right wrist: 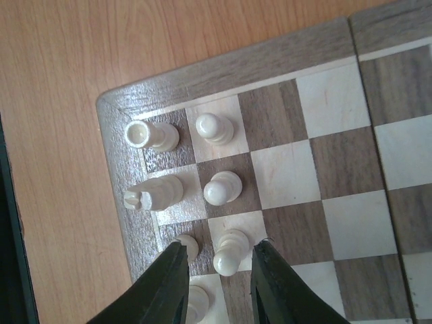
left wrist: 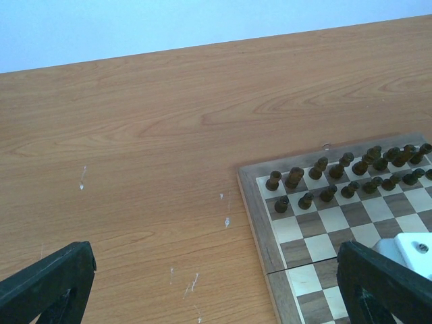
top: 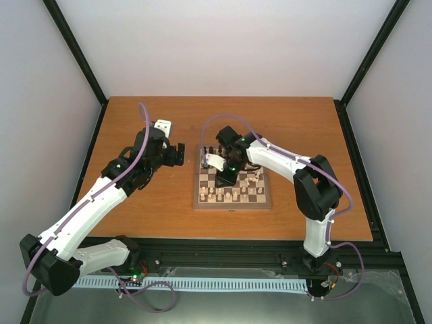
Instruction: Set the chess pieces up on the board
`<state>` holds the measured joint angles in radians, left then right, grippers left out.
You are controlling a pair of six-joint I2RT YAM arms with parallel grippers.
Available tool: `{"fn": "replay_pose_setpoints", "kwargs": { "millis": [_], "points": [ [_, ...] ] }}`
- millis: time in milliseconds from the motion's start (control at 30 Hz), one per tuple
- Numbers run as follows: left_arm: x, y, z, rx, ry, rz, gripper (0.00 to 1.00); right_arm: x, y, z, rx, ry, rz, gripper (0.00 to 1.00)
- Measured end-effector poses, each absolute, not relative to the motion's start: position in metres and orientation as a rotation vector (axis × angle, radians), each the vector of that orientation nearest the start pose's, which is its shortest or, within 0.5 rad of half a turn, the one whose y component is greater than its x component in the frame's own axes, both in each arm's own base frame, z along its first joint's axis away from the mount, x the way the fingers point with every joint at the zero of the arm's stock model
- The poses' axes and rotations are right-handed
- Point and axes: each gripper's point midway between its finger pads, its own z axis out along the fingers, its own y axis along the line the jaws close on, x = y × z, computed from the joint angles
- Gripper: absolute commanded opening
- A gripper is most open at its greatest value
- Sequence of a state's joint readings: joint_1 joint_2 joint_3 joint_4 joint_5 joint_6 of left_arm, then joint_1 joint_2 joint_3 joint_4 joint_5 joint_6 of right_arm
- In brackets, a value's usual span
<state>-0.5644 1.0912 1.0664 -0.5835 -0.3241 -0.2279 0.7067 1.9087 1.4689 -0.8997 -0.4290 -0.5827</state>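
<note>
The left arm (top: 88, 209) reached from the near left corner across the table (top: 304, 121). The left gripper (top: 177, 154) hovered just left of the board (top: 233, 206), jaws spread wide and holding nothing. The board lay mid-table, with dark pieces (left wrist: 337, 172) in two rows along its far edge and cream pieces (right wrist: 219, 128) on its near side. The right arm (top: 317, 192) bent in from the right. The right gripper (right wrist: 217, 251) pointed down near a board corner, jaws narrowly parted and empty above the cream pieces (right wrist: 229, 253).
</note>
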Motion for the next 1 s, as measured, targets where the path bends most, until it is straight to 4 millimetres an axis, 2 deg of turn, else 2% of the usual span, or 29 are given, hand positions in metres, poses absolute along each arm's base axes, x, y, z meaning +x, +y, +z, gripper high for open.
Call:
{"fn": "replay_pose_setpoints", "kwargs": {
  "millis": [100, 167, 300, 367, 467, 567, 667, 833, 1000],
  "points": [
    [0.316, -0.136, 0.266, 0.181, 2.139, -0.111, 1.00, 0.271, 0.313, 0.097, -1.743, 2.249, 0.649, 0.28],
    [0.316, -0.136, 0.265, 0.182, 2.141, -0.111, 1.00, 0.284, 0.301, 0.104, -1.680, 2.267, 0.645, 0.27],
    [0.316, -0.139, 0.262, 0.193, 2.152, -0.122, 1.00, 0.324, 0.253, 0.118, -1.478, 2.332, 0.587, 0.27],
    [0.317, -0.141, 0.259, 0.199, 2.162, -0.125, 1.00, 0.341, 0.223, 0.121, -1.373, 2.373, 0.539, 0.27],
    [0.318, -0.145, 0.252, 0.215, 2.184, -0.134, 1.00, 0.351, 0.187, 0.117, -1.272, 2.435, 0.470, 0.26],
    [0.317, -0.147, 0.249, 0.227, 2.195, -0.147, 1.00, 0.354, 0.165, 0.106, -1.220, 2.493, 0.424, 0.25],
    [0.316, -0.150, 0.249, 0.236, 2.199, -0.162, 1.00, 0.353, 0.155, 0.099, -1.219, 2.516, 0.386, 0.24],
    [0.315, -0.153, 0.248, 0.247, 2.202, -0.181, 1.00, 0.359, 0.152, 0.098, -1.317, 2.464, 0.325, 0.20],
    [0.314, -0.155, 0.248, 0.261, 2.204, -0.195, 1.00, 0.381, 0.156, 0.101, -1.469, 2.364, 0.259, 0.20]
  ]
}}
